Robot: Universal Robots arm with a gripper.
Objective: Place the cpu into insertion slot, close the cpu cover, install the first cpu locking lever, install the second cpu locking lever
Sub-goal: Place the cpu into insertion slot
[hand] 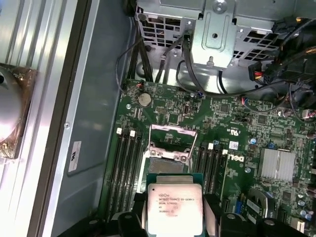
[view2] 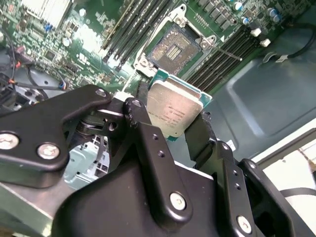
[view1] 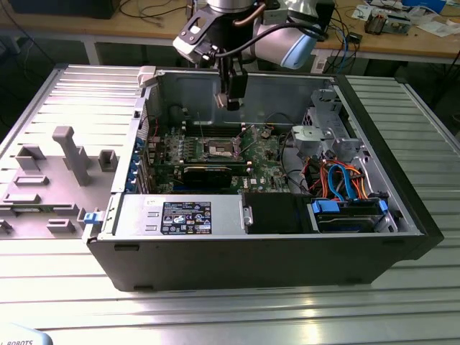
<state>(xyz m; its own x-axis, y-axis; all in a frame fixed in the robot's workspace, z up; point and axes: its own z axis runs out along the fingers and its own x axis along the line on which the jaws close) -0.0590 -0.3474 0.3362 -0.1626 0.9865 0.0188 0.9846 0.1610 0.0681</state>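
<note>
Exterior view: the gripper [view1: 231, 100] is seen hanging over the open case [view1: 251, 262], above the slot [view1: 221, 149] and well apart from it.

Second wrist view: the cpu [view2: 174, 111] is held clamped between the fingers [view2: 145, 131], metal top toward the camera. The slot [view2: 174, 48] lies beyond its far edge, uncovered (dark centre exposed).

First wrist view: the cover [hand: 170, 129] is judged raised at the slot's far side. Memory slots [hand: 126, 163] are noted flanking the slot closely.
</note>
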